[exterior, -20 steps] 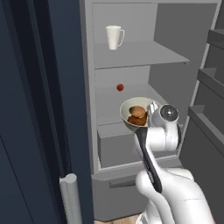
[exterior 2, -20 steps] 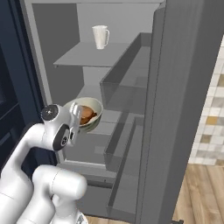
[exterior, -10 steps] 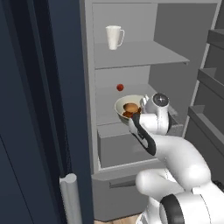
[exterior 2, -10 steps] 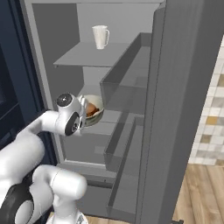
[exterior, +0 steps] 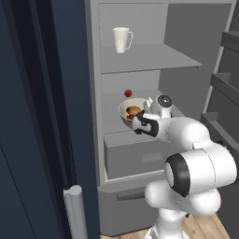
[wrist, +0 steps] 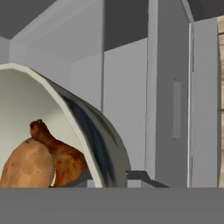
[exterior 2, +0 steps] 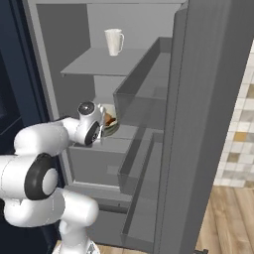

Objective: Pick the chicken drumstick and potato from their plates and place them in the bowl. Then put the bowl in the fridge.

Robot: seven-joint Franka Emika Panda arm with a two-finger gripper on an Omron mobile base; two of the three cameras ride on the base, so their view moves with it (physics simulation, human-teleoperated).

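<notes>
The fridge [exterior: 196, 51] stands open in front of me. Inside it, over the middle shelf [exterior: 112, 126], is the cream-white bowl [exterior: 127, 108]. My gripper [exterior: 139, 123] is shut on the bowl's near rim. In the hand view the bowl's wall [wrist: 94, 131] runs between my fingertips [wrist: 79, 179], and the gripper [wrist: 109, 178] clamps it. The pale orange-brown potato [wrist: 26, 165] and the dark reddish-brown chicken drumstick [wrist: 61, 153] lie together in the bowl. From the right base view the bowl [exterior 2: 112, 122] shows just past my hand. I cannot tell whether it rests on the shelf.
A white mug [exterior: 122, 39] stands on the upper shelf [exterior: 154, 58]. A small red round thing [exterior: 128, 93] sits at the back of the middle shelf. A closed drawer [exterior: 135, 156] lies below. The open fridge door [exterior 2: 198, 129] with its bins is at the right.
The arm has reached forward and carried the bowl deeper into the fridge over the middle shelf. The gripper stays shut on the rim.
</notes>
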